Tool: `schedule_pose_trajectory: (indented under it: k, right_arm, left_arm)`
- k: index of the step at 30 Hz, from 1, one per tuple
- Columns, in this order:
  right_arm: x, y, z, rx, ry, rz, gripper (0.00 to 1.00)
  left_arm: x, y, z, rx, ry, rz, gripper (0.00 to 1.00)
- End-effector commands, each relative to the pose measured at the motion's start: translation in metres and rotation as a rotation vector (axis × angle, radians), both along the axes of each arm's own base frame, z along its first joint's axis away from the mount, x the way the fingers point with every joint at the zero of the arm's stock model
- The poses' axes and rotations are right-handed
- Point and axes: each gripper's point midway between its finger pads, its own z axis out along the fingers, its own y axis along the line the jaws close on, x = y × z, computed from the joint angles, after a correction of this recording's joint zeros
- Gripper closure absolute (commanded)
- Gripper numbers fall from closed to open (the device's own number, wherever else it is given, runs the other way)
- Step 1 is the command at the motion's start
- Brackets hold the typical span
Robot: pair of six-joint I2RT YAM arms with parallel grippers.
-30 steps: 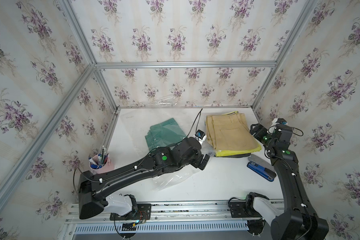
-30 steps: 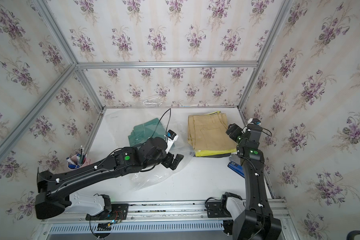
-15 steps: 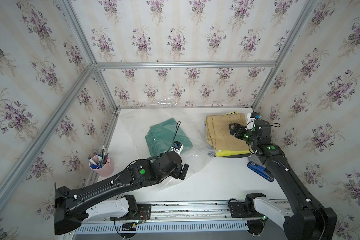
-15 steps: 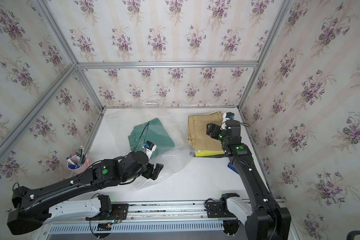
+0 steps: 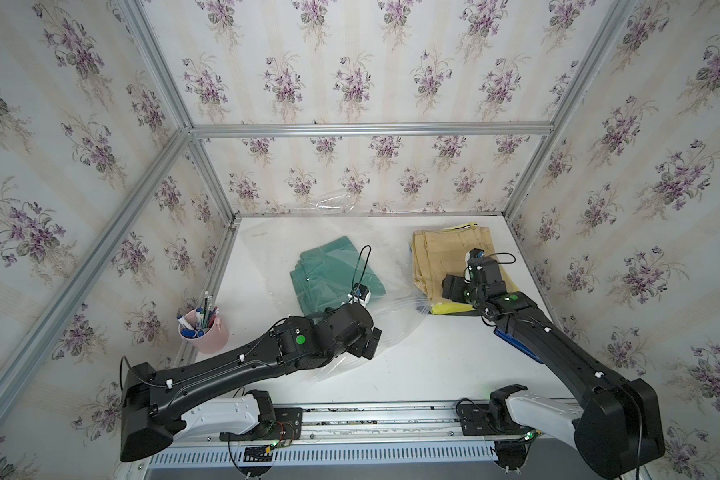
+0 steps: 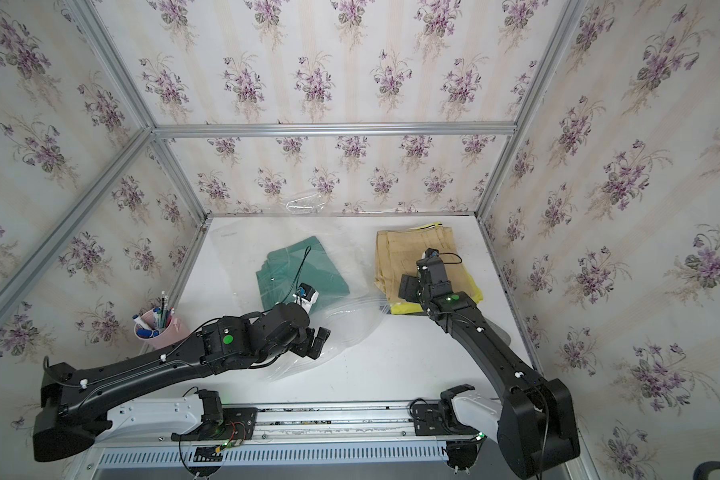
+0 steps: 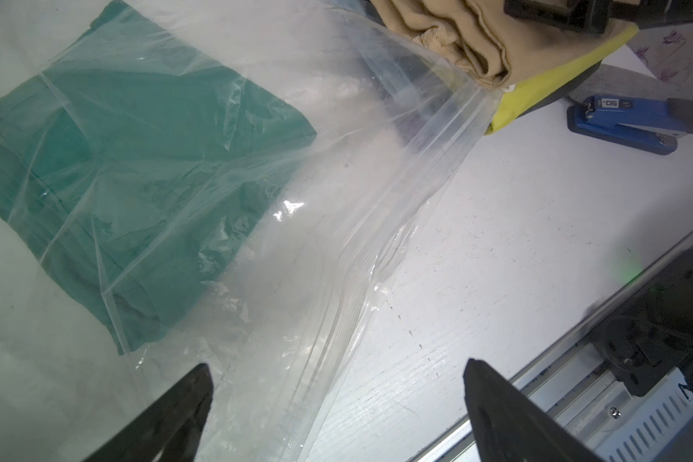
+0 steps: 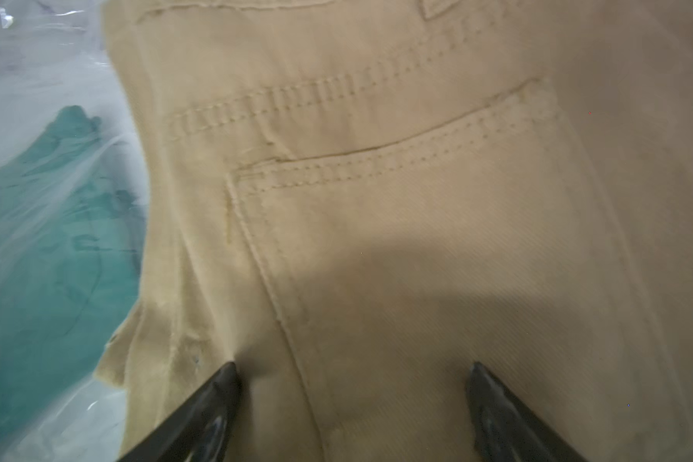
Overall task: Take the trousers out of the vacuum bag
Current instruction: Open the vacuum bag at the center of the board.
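The teal green trousers [image 5: 329, 270] [image 6: 296, 270] lie folded inside the see-through vacuum bag [image 5: 395, 320] [image 7: 377, 248] at the table's middle. To the right, tan trousers [image 5: 437, 257] [image 8: 377, 200] top a stack outside the bag, with yellow-green trousers [image 5: 449, 308] under them. My left gripper [image 5: 368, 343] [image 7: 337, 364] is open above the bag's near mouth edge, holding nothing. My right gripper [image 5: 449, 286] [image 8: 353, 366] is open low over the tan trousers' near left part. Whether its tips touch the cloth is unclear.
A pink cup of pens [image 5: 202, 328] stands at the front left edge. A blue stapler [image 7: 625, 120] lies front right, mostly hidden by the right arm in both top views. Crumpled clear plastic [image 5: 329, 203] rests against the back wall.
The left gripper pulled back toward the front left, away from the bag's middle. The right gripper swung from the stack's right edge leftward and lower over the tan trousers.
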Motion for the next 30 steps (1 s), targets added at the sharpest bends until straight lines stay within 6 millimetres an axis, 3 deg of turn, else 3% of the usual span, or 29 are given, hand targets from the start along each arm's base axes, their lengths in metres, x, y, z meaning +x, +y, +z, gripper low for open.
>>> schedule_pose_trajectory:
  k: [1,5,12,19,30]
  right_arm:
    - [-0.010,-0.022,-0.018,-0.074,0.067,-0.109,0.13]
    - [-0.007,-0.014,-0.010,-0.011,0.013,-0.094,0.13]
    - [-0.013,0.033,0.049,0.251,-0.179,0.112,0.16]
    - [-0.050,0.081,0.062,0.553,-0.141,0.298,0.18]
    - [-0.112,0.108,0.077,0.839,-0.146,0.492,0.21]
  left_arm:
    - [0.003,0.011,-0.002,0.049,-0.015,0.037,0.00]
    - [0.002,0.016,-0.004,0.071,-0.020,0.052,0.00]
    - [0.001,0.012,-0.010,0.096,-0.017,0.042,0.00]
    - [0.007,0.001,-0.020,0.146,-0.016,0.062,0.00]
    - [0.022,-0.004,-0.051,0.181,0.035,0.159,0.03]
